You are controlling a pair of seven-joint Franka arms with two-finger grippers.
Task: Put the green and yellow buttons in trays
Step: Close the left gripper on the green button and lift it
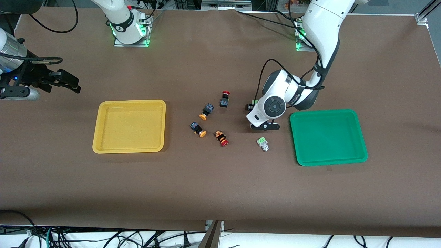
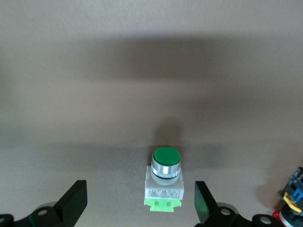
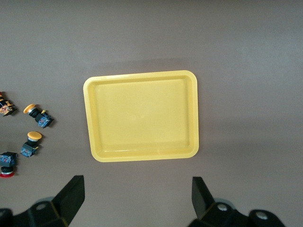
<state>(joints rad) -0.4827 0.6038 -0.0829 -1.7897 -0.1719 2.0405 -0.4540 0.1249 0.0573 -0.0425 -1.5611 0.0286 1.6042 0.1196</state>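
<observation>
My yellow tray (image 1: 129, 126) lies toward my right arm's end, my green tray (image 1: 328, 137) toward my left arm's, long axes running side to side. Between them lie two yellow-capped buttons (image 1: 206, 111) (image 1: 197, 128) on their sides, caps pointing nearer the front camera. A green button (image 1: 263, 144) lies tipped beside the green tray. Another green button (image 2: 165, 176) lies on its side between my left gripper (image 2: 140, 204) fingers, spread and not touching. My right gripper (image 3: 136, 197) waits spread, well above the table near the yellow tray.
</observation>
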